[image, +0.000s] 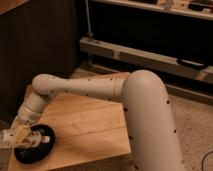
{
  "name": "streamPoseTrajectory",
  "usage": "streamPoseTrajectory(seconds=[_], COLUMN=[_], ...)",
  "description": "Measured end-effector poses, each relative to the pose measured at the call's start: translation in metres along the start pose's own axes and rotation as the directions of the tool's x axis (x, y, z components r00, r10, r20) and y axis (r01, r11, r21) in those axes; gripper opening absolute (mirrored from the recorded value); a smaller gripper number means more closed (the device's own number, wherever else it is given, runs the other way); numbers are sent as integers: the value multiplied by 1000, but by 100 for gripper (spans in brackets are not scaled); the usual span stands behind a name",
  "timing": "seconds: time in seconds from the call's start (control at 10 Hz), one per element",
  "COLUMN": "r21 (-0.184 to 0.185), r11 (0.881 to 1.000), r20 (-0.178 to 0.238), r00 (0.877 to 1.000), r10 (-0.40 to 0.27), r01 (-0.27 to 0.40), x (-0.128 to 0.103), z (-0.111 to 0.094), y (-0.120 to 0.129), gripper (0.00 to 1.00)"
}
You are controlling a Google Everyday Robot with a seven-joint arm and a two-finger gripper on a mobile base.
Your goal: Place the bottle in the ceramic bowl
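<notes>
The black ceramic bowl (34,152) sits at the front left corner of the wooden table (95,127). My gripper (19,136) reaches down from the white arm (75,87) to the bowl's left rim. It is shut on the clear bottle (36,140), which lies nearly level just over the bowl's inside, with its white cap (46,139) pointing right. The bottle's base end sticks out to the left of the gripper.
The table's front edge and left edge run close to the bowl. A dark wall panel (40,40) stands behind the table. A metal rail and shelf frame (145,57) run along the back right. Speckled floor (195,130) lies to the right.
</notes>
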Motion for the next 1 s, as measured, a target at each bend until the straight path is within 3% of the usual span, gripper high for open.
streamPoseTrajectory(seconds=[1.0], r21=[-52], r11=[998], r20=[-23], r00=[999], r10=[44], r01=[-45], x=[26], z=[13], y=[-1], gripper=[9])
